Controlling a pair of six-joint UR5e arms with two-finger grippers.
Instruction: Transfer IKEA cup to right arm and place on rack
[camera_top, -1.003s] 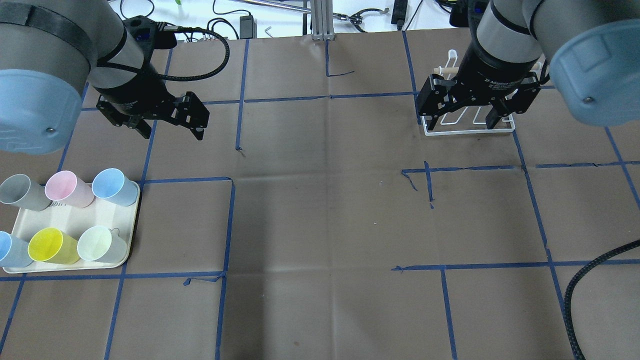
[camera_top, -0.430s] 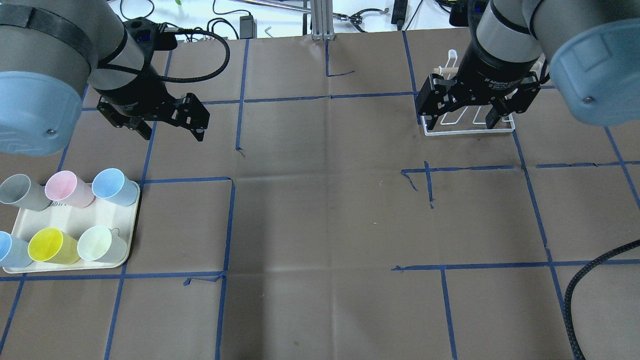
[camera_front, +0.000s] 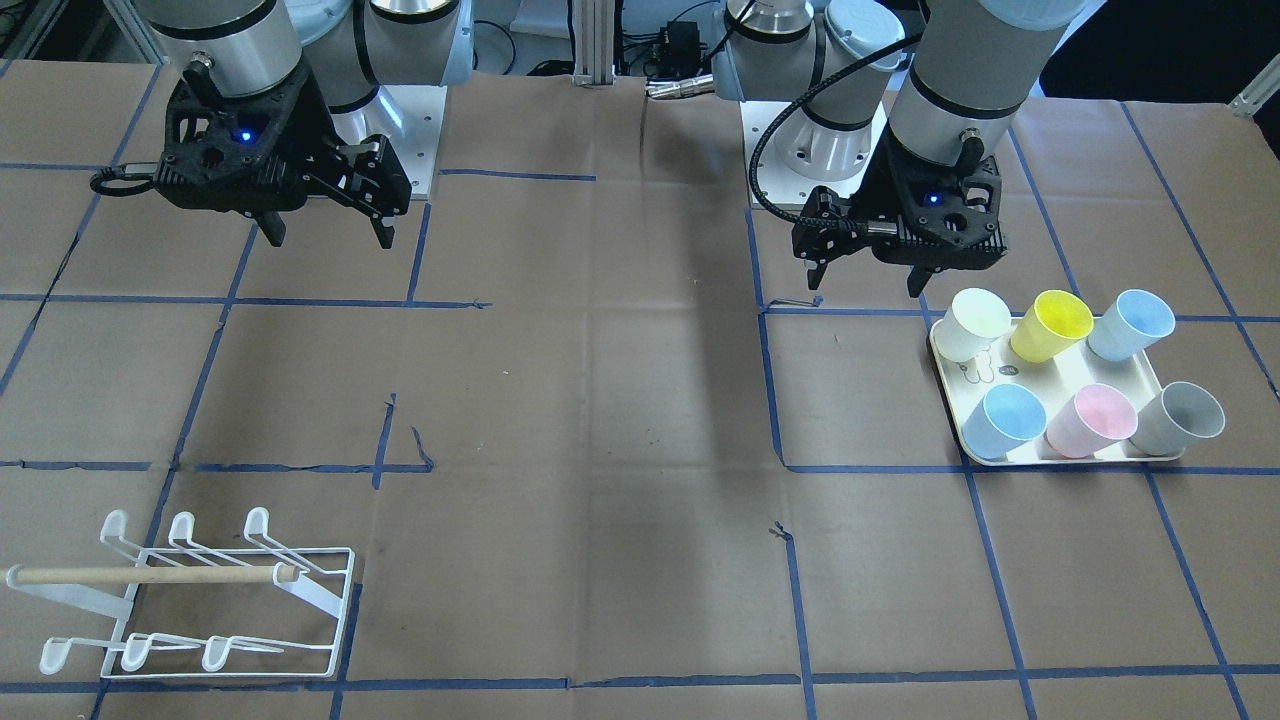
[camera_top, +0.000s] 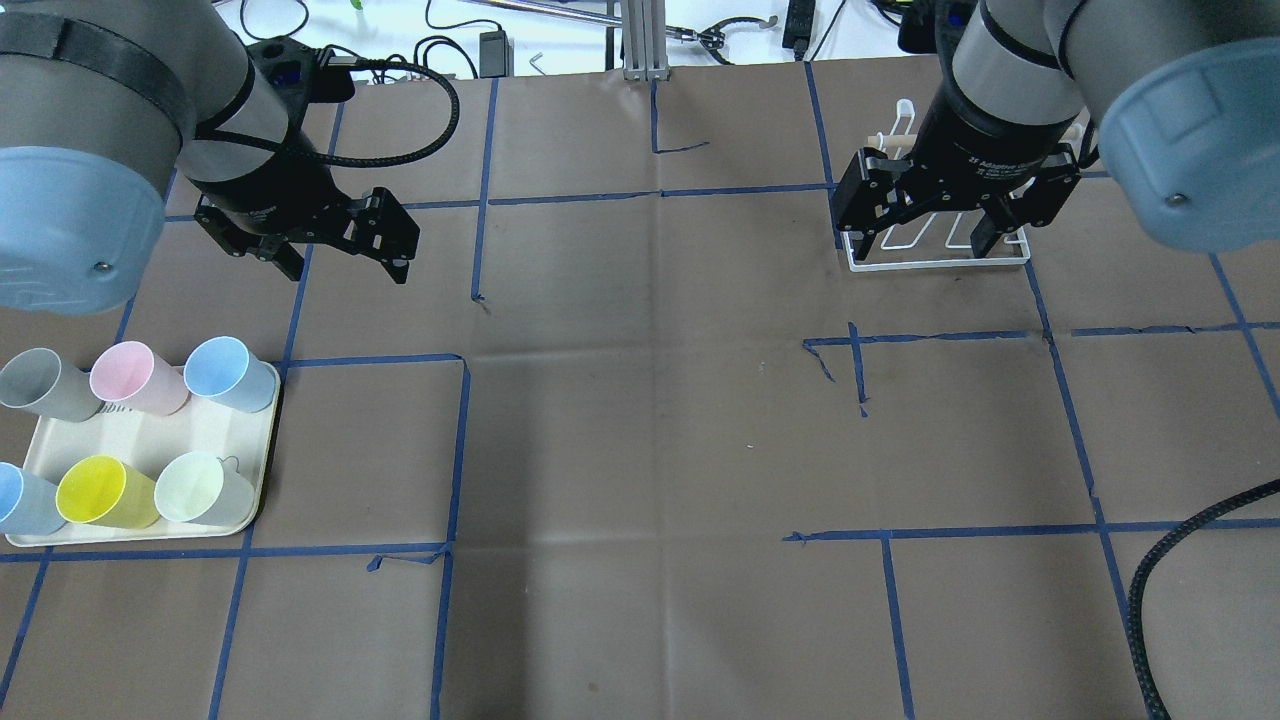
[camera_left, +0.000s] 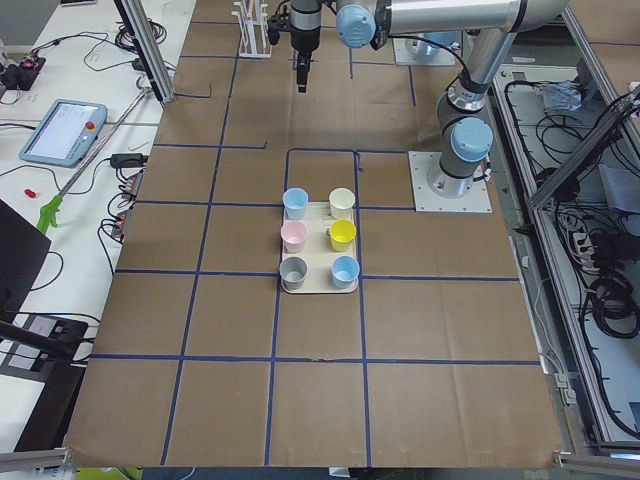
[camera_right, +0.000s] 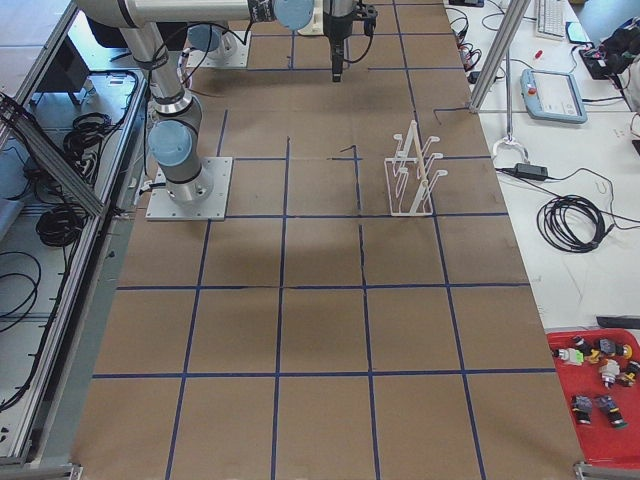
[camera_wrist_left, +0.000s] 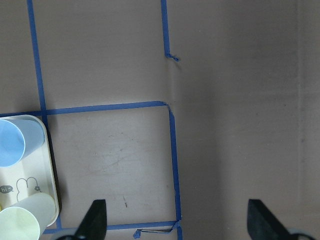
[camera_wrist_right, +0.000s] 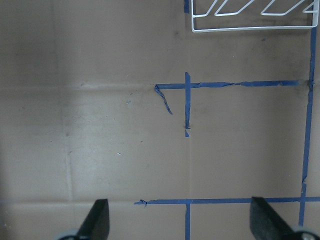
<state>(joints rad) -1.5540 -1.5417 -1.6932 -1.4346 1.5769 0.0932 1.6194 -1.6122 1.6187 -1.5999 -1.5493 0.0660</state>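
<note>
Left gripper (camera_top: 345, 262) hangs above the table with its jaws spread wide and nothing between them. The left wrist view shows only bare paper between the two fingertips. Right gripper (camera_top: 922, 245) is likewise wide open and unloaded, poised high near the rack (camera_front: 180, 574) and well apart from the cups.

Location of task items: six IKEA cups stand mouth-up in two rows of three on the cream tray (camera_top: 190, 432), at the left arm's end of the table. None is held. The pale blue cup (camera_top: 228, 372) and the pale green cup (camera_top: 200, 488) occupy the tray side toward the table's centre, nearest the left gripper.

Assessment: the step in hand appears to be the left arm's approach and first pick. The task stands at its start.

Recommendations for this step:
- Select one of the two centre-side cups. The pink cup (camera_top: 135, 378) and yellow cup (camera_top: 100, 492) sit close beside them, so a pick further in risks knocking neighbours.
- Pinch the wall on the free side, one finger inside the mouth and one outside.
- Grip near the rim, leaving the lower body clear for the right gripper at hand-over.
- Close gently, as the thin walls probably flex and could slip.
- Lift straight up before travelling, so the tray is not dragged.
</note>
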